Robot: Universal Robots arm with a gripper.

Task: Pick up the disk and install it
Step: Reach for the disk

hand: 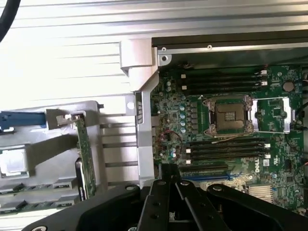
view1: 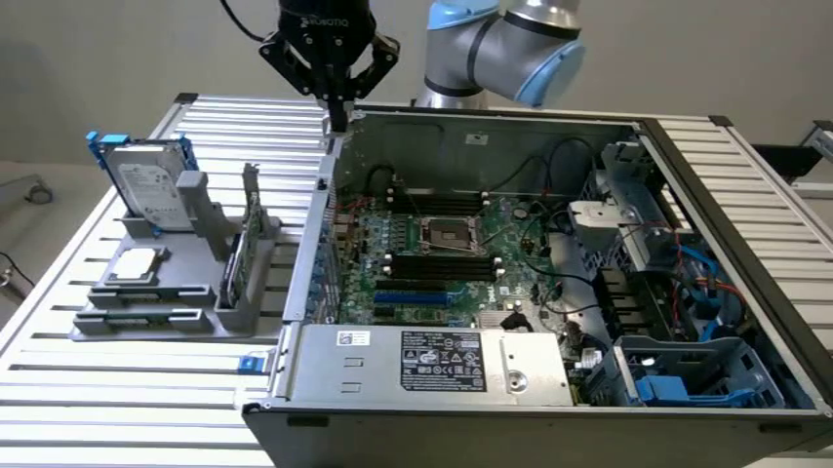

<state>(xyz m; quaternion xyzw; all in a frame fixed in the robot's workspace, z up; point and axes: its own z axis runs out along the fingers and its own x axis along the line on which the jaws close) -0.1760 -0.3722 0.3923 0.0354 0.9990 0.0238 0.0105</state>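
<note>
- Disk [view1: 147, 185] is standing on end in grey holder [view1: 195, 255], long axis nearly upright.
- Jaws, pressed together, empty, are hovering over computer case [view1: 495, 116] rim.

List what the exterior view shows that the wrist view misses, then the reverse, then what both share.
Exterior view adds: the disk's labelled face, upright in the grey holder at the exterior view's left; the power supply; the drive bay; the arm's joint.
Wrist view adds: the Dell lettering on the board, legible.
Both: the shut gripper over the case's corner, the processor socket, the green card, the silver chip.
</note>
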